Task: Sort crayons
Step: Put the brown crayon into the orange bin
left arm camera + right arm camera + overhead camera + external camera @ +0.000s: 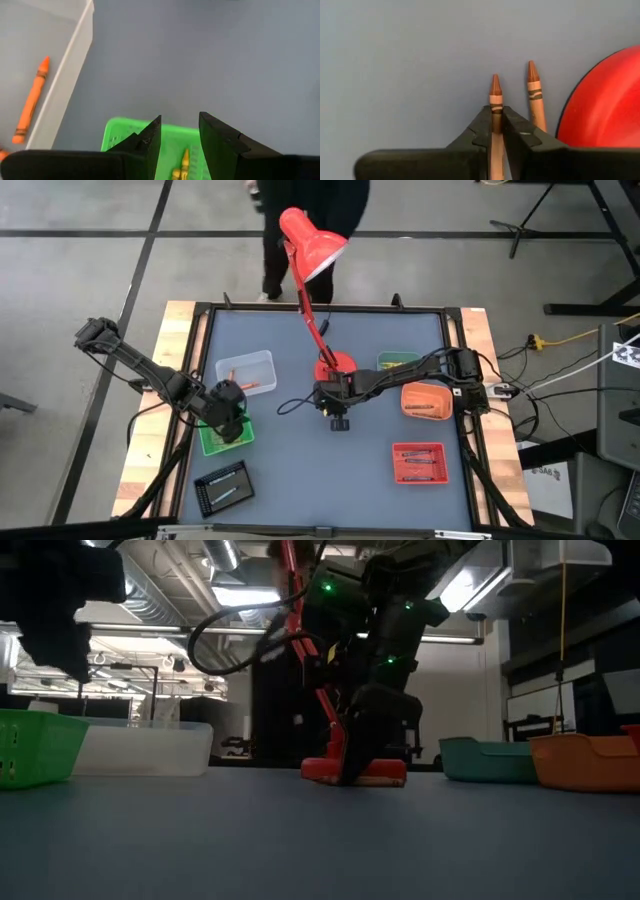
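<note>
My right gripper [497,116] is down at the table beside the red lamp's round base [605,100], shut on a brown crayon [495,92]. A second brown crayon [536,100] lies flat on the table right next to it. In the high view this gripper [338,421] is at the table's middle. My left gripper [180,131] hovers open over the green tray [117,131], nothing between its fingers. Yellow crayons [182,165] lie in that tray. An orange crayon [32,100] lies in the clear tray [245,372]. My right gripper pinches the brown crayon's paper-wrapped shaft [495,111] between its two fingertips, just behind the pointed end. The fingers come steeply from above, one on each side of the stick. The crayon's tip sticks out past the fingertips; whether it is off the table I cannot tell.
The red desk lamp [312,242] rises from its base [338,364] just beyond my right gripper. An orange tray [428,400], a teal tray [398,361] and a red tray [420,463] are on the right, a dark tray [222,487] at the near left. A person stands beyond the far edge.
</note>
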You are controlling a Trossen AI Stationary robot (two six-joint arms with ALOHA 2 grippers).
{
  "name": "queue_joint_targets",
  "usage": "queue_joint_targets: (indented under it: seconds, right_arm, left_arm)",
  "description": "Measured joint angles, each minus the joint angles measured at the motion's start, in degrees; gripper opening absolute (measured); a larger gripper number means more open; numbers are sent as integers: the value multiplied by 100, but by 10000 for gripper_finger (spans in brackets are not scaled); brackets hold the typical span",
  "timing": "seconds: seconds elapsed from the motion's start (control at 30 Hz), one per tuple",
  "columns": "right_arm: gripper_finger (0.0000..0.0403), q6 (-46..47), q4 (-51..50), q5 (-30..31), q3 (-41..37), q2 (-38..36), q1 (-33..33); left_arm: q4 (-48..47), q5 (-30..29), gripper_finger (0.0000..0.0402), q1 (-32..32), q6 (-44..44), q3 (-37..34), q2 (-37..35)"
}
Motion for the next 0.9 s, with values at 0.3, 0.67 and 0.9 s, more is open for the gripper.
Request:
queue_joint_targets:
  seconds: [0.3, 0.67, 0.9]
  right_arm:
    - [7, 2, -17, -78, -2, 0, 0]
    - [7, 147, -189, -374, -42, -240, 26]
    - [11, 431, -420, -729, -31, -725, 20]
  left_arm:
    - [1625, -796, 103, 0, 1125, 0, -46]
    - [3078, -725, 47, 395, 3768, 0, -868]
    - [2686, -481, 23, 936, 4507, 0, -1644]
